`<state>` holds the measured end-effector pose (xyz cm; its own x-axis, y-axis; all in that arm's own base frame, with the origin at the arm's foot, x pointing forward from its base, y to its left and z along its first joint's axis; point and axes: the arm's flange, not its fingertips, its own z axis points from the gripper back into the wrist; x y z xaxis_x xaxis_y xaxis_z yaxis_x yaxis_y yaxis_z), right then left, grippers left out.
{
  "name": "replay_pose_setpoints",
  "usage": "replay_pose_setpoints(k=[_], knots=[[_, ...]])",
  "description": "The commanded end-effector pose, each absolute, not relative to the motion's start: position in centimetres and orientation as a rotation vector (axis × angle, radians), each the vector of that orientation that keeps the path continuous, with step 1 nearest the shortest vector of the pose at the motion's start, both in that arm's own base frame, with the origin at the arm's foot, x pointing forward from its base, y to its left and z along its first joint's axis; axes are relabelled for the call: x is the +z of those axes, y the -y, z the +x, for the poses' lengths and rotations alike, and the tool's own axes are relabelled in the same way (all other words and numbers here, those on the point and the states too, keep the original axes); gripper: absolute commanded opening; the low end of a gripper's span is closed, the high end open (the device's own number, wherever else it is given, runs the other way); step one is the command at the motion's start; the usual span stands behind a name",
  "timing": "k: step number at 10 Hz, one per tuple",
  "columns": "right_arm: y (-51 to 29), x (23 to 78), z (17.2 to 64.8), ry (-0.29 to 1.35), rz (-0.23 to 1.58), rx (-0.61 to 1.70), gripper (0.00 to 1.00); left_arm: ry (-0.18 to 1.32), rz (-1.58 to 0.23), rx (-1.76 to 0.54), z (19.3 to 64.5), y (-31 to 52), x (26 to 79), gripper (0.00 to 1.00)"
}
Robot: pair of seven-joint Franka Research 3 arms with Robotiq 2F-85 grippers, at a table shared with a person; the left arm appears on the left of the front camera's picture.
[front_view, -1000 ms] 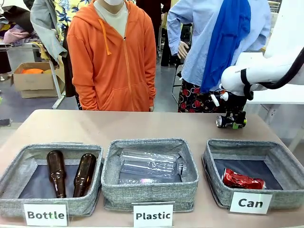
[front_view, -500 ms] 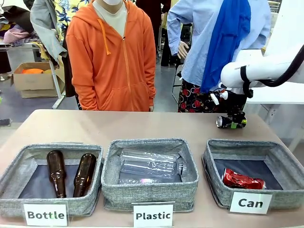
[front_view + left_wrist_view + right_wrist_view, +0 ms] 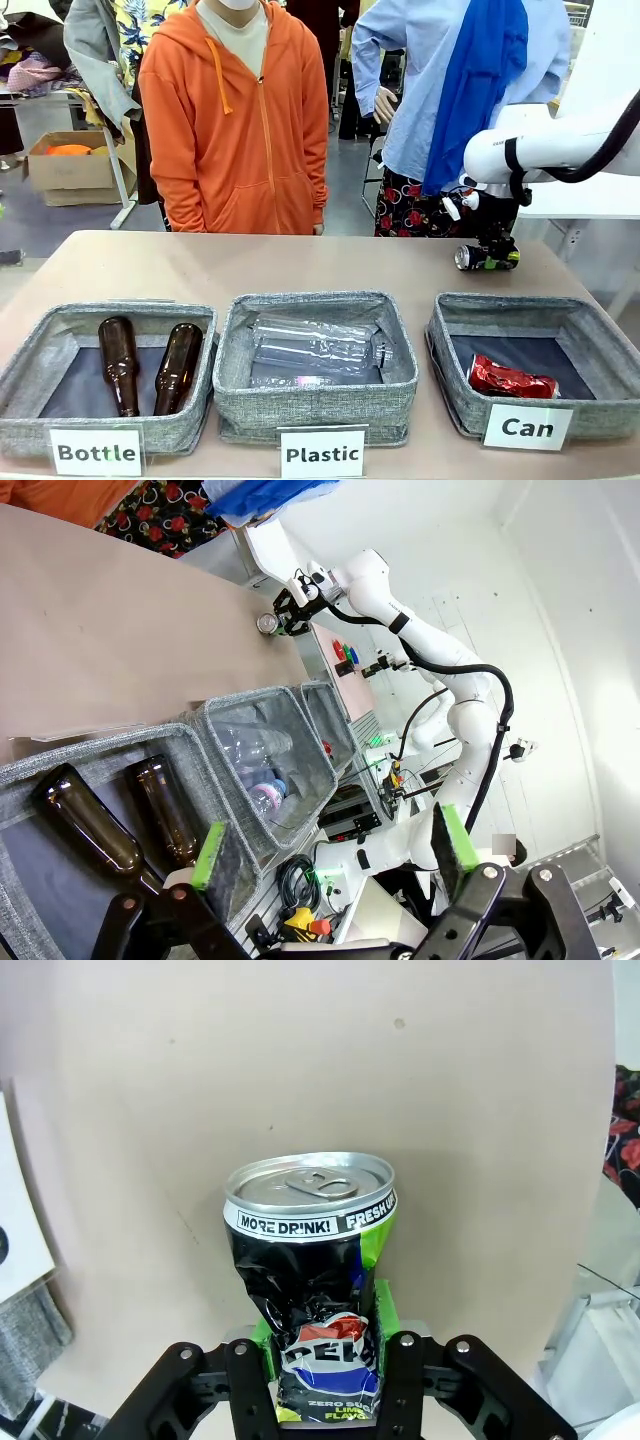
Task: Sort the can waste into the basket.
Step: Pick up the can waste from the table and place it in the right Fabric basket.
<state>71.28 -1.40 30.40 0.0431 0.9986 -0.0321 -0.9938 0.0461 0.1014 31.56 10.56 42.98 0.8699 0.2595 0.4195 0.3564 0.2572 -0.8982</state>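
- 1 of the 2 cans is done: the crushed red can (image 3: 512, 380) lies on the dark lining of the basket (image 3: 455, 335) labelled "Can", near its front left.
- The dark can (image 3: 312, 1260) is what is left. The right gripper (image 3: 489, 258) is clenched on it at the far right of the table (image 3: 250, 265), beyond the basket's back wall.
- In the right wrist view the green pads (image 3: 385, 1305) press its dented sides, with the silver top pointing away from the wrist.
- The can looks at or just above the table top; I cannot tell if it has left the surface.
- My reading is that lifting it, carrying it toward the robot and letting go over the basket remains.
- The left gripper (image 3: 330, 855) is released with jaws wide, beside the bin of brown bottles (image 3: 85, 820), well apart from the work.
- The path back to the basket is short and bare. The basket's back rim has to be cleared, and the table's right edge is near the can.
- The person (image 3: 235, 120) stands behind the table's middle, hands not reaching in.
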Motion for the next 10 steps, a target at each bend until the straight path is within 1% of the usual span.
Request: replay_pose_setpoints(k=[1,3,4,5,6,8,10], knots=[[1.1,31.6,71.5,-0.116,0.043,1.496,0.0,0.54,-1.337,-0.072,31.3,-10.6,43.3,1.0],[0.9,34.4,70.2,-0.112,0.001,1.477,0.0,0.54,-1.337,-0.072,31.3,-10.6,43.3,1.0],[1.0,37.3,68.7,-0.119,0.023,1.435,0.0,0.54,-1.337,-0.072,31.3,-10.6,43.3,1.0],[1.1,40.2,67.2,-0.115,0.081,1.401,0.0,0.54,-1.337,-0.072,31.3,-10.6,43.3,1.0],[1.2,42.8,64.8,-0.133,0.083,1.359,0.0,0.54,-1.337,-0.072,31.3,-10.6,43.3,1.0],[0.6,46.5,58.3,-0.18,0.12,1.317,0.0,0.54,-1.337,-0.072,31.3,-10.6,43.3,1.0],[0.7,46.9,51.5,-0.266,0.167,1.38,0.0,0.54,-1.337,-0.072,31.3,-10.6,43.3,1.0]])
